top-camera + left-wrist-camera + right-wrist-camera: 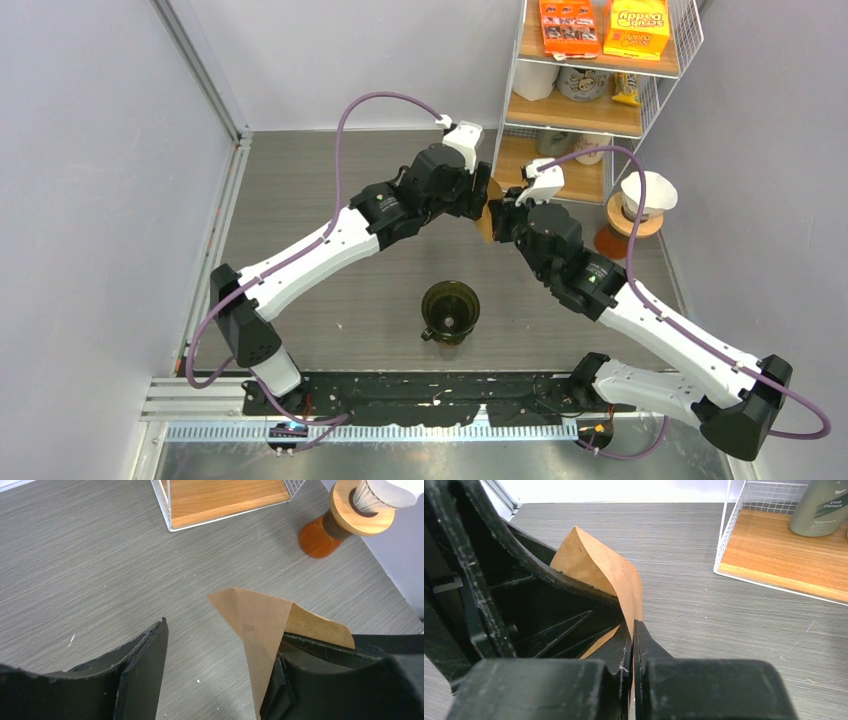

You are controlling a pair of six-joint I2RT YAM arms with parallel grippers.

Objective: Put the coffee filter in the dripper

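Filter (599,570), brown paper, folded: held in air over table (290,180), between both arms, well apart from dripper (449,312) standing nearer arm bases. Right gripper (633,630): jaws pressed together, pinching filter edge. Left gripper (222,635): jaws spread, filter beside one finger.

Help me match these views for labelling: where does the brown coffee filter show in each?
Top external: coffee filter at centre, up-picture from the dripper.
Left wrist: centre-right, lower half.
Right wrist: centre-left, upper half.
Shared landmark: wire shelf with wooden board.
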